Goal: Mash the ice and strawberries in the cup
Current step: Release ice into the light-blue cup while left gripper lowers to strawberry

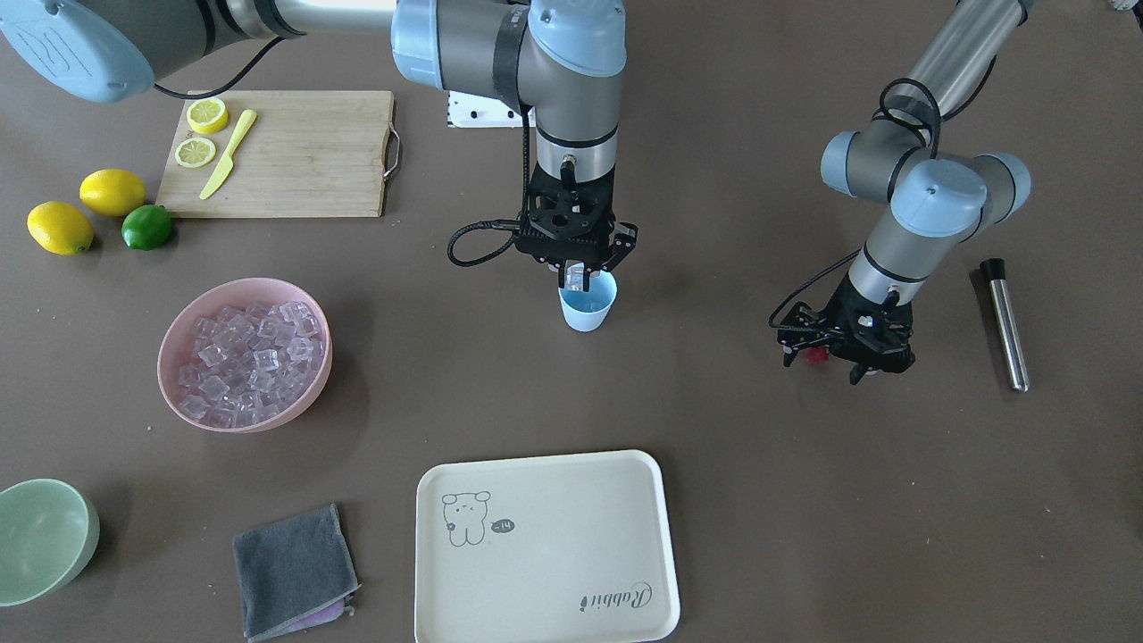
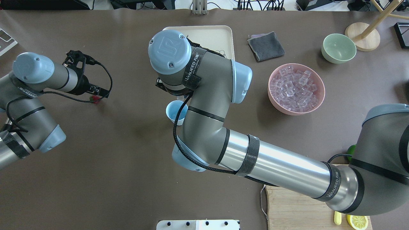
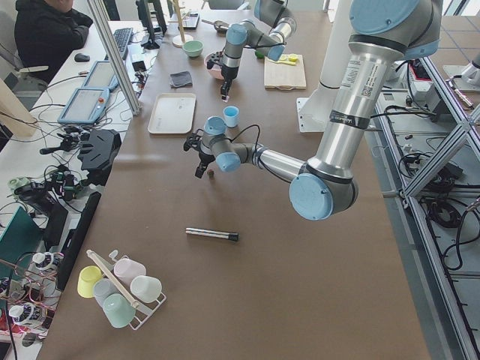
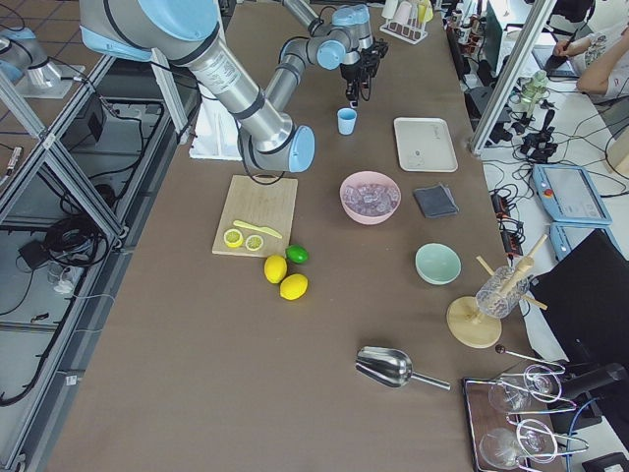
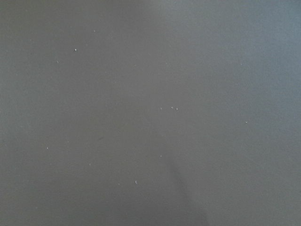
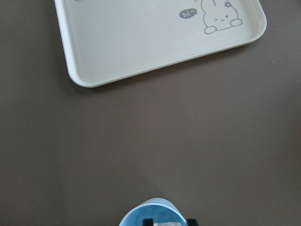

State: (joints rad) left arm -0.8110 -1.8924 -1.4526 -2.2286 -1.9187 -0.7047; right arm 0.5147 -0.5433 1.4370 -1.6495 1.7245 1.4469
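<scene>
Closest to the overhead camera is the big grey right arm [image 2: 204,105], filling the middle of that view. Its right hand [image 1: 576,272] hangs just over the light blue cup [image 1: 589,314] in the middle of the front view, and its fingers pinch one clear ice cube [image 1: 577,277]. The inside of the cup looks plain blue, so I think no ice is in it yet. The rest of the ice [image 1: 250,362] sits in a heap in the pink bowl [image 1: 162,357] at the left, well apart from the cup.

The left hand [image 1: 821,366] is low over the tabletop [image 1: 714,446] at the right of the front view. Its fingers look spread, with the little red strawberry [image 1: 814,355] between them. The strawberry seems to lie on the tabletop, well apart from the cup. A metal muddler [image 1: 1005,326] lies near that hand, and nothing holds it.

So the job is only at its start. The ice cube must drop in, the strawberry must go in too, and then comes the mashing.

Some things are hard to see. From overhead, the right arm hides its own hand and part of the cup. The right wrist view cuts the cup off at the bottom edge. The left wrist view shows only bare tabletop. I cannot tell if the left fingers touch the strawberry.
</scene>
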